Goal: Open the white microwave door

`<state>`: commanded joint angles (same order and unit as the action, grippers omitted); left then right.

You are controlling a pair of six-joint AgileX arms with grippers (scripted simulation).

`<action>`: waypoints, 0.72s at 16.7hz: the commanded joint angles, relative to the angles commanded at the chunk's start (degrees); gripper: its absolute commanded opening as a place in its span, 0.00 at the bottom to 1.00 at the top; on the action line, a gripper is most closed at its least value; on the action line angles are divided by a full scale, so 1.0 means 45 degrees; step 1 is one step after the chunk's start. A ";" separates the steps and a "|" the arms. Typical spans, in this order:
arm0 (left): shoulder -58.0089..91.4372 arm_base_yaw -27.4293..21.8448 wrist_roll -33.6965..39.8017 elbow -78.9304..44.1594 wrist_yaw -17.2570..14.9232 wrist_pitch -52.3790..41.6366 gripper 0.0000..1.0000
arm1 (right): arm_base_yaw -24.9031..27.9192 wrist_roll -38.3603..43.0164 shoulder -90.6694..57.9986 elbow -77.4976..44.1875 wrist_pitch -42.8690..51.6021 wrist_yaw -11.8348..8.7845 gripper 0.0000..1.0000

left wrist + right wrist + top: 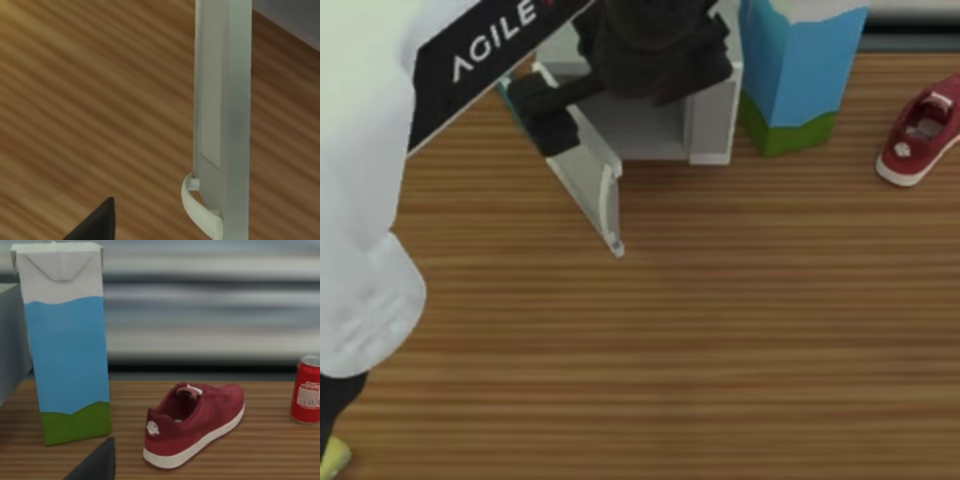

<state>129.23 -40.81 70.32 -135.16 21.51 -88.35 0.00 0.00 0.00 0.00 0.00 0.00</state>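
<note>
Already the microwave door [588, 185] stands swung well out from the microwave [710, 125], hinged at the box's left front corner and angled out over the table [740, 330], so the grey cavity is exposed. Its curved white handle [608, 205] sits near the free end, on the face turned away from the cavity. In the left wrist view the door [222, 100] appears edge-on, with the handle [200, 212] bowed out at its lower end.

Judgement: task mostly done. The door looks past halfway open; what is left, at most, is a little more swing, then clearing the arm away from the door.

Left gripper [548, 112]: black, right at the hinge end of the door, above the microwave's left front corner. Fingers look close together, but whether they pinch the door edge or merely press on it I cannot tell. One dark fingertip [97, 225] shows in the left wrist view, apart from the handle.

Right gripper: only a dark finger tip [97, 465] shows in its own wrist view, facing the carton; jaw state cannot be told. Parked, to the right of the microwave.

Beside the microwave's right wall: blue, white and green carton [800, 70], no readable print. Further right of it, a red shoe [920, 135] with a small white heel emblem [152, 428], illegible. Beyond the shoe, a red can [306, 389]; white script, unreadable.

Writing: "AGILE" in white on the left arm's black band [495, 50].
</note>
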 joint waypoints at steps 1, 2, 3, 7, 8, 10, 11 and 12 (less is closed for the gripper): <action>-0.0156 0.0106 -0.0104 0.0781 -0.0013 0.0648 1.00 | 0.0000 0.0000 0.0000 0.0000 0.0000 0.0000 1.00; -0.0309 0.0211 -0.0209 0.1572 -0.0027 0.1301 1.00 | 0.0000 0.0000 0.0000 0.0000 0.0000 0.0000 1.00; -0.0449 0.0315 -0.0310 0.2322 -0.0040 0.1926 1.00 | 0.0000 0.0000 0.0000 0.0000 0.0000 0.0000 1.00; -0.0784 0.0606 -0.0626 0.4238 -0.0076 0.3667 1.00 | 0.0000 0.0000 0.0000 0.0000 0.0000 0.0000 1.00; -0.0807 0.0632 -0.0655 0.4384 -0.0079 0.3809 1.00 | 0.0000 0.0000 0.0000 0.0000 0.0000 0.0000 1.00; -0.0811 0.0635 -0.0660 0.4407 -0.0079 0.3831 1.00 | 0.0000 0.0000 0.0000 0.0000 0.0000 0.0000 1.00; -0.0811 0.0635 -0.0660 0.4407 -0.0079 0.3831 1.00 | 0.0000 0.0000 0.0000 0.0000 0.0000 0.0000 1.00; -0.0811 0.0635 -0.0660 0.4407 -0.0079 0.3831 1.00 | 0.0000 0.0000 0.0000 0.0000 0.0000 0.0000 1.00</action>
<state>125.59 -37.95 67.35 -115.33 21.15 -71.11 0.00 0.00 0.00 0.00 0.00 0.00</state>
